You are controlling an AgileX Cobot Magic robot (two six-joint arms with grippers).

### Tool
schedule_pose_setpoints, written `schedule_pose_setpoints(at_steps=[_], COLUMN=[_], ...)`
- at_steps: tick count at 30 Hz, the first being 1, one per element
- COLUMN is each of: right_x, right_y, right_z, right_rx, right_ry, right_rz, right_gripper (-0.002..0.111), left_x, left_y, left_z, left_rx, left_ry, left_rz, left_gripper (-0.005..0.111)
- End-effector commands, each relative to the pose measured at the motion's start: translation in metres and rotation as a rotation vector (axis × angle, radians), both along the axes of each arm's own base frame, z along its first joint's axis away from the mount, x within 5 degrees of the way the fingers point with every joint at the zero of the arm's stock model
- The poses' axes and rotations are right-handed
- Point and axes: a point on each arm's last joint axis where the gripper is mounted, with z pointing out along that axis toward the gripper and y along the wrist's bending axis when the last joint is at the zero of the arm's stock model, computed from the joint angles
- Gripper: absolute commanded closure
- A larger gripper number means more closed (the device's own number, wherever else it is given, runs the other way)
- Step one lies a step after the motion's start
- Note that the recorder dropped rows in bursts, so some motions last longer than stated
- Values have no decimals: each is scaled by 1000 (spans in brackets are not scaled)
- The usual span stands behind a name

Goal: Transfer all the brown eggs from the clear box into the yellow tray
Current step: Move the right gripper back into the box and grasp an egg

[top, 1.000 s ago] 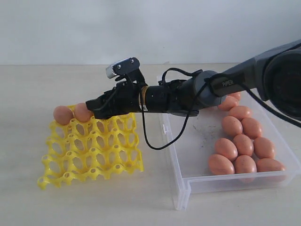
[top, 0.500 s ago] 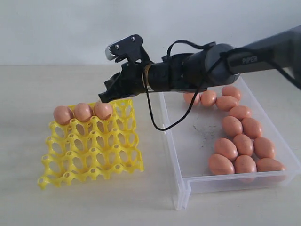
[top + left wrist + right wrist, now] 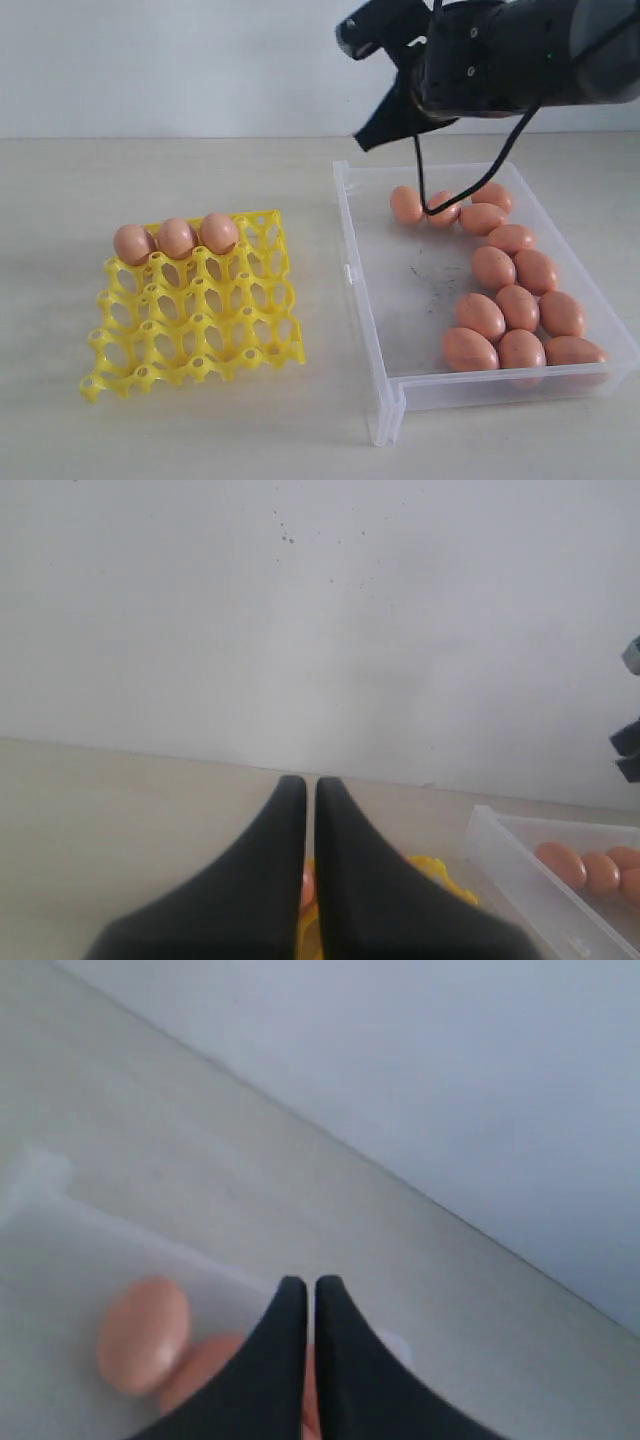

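Right now, 3 brown eggs (image 3: 176, 237) sit side by side in the back row of the yellow tray (image 3: 190, 335), and 13 more lie in the clear box (image 3: 400, 300), strung along its far end and right side. The box stands just right of the tray on the pale table (image 3: 200, 430). Above the box's far left corner hangs the right gripper (image 3: 362, 141), jaws pressed together on nothing. The left gripper (image 3: 303, 783), visible only from its own wrist, has its jaws closed to a thin slit, empty, in front of the tray.
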Motion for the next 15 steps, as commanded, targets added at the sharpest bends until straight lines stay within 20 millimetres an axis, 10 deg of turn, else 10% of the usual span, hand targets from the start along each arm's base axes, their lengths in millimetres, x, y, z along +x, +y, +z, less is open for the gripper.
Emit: schedule_pose_setpoints(at_steps=[1,10,15], right_x=[-5,9,2], right_y=[-33,-105,-105], right_z=[-15,-33,-47], right_rx=[-193,210,229], right_ry=[298,679,851], right_rz=[48,-161,-53], right_gripper=[108,108,105], left_x=[0,0,0], left_y=[0,0,0], left_z=[3,3,3], left_rx=[-19,-19,-19], left_ry=[-18,-18,-18], left_rz=[-1,-1,-1], left_gripper=[103,103,103])
